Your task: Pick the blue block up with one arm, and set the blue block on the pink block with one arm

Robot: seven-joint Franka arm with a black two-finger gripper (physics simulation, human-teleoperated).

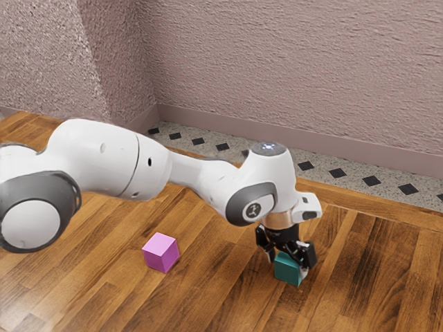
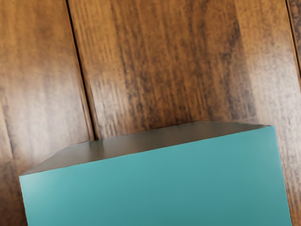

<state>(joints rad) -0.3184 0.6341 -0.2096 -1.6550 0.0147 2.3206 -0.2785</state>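
Rough mauve walls (image 1: pixel 277 62) enclose a wood-plank table (image 1: pixel 104 297).

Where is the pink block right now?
In the exterior view, the pink block sits on the wooden tabletop near the lower middle, on its own, to the exterior view's left of the blue block.

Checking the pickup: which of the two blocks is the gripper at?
The blue block, teal-looking, right under the gripper; the pink block sits apart, toward the exterior view's left.
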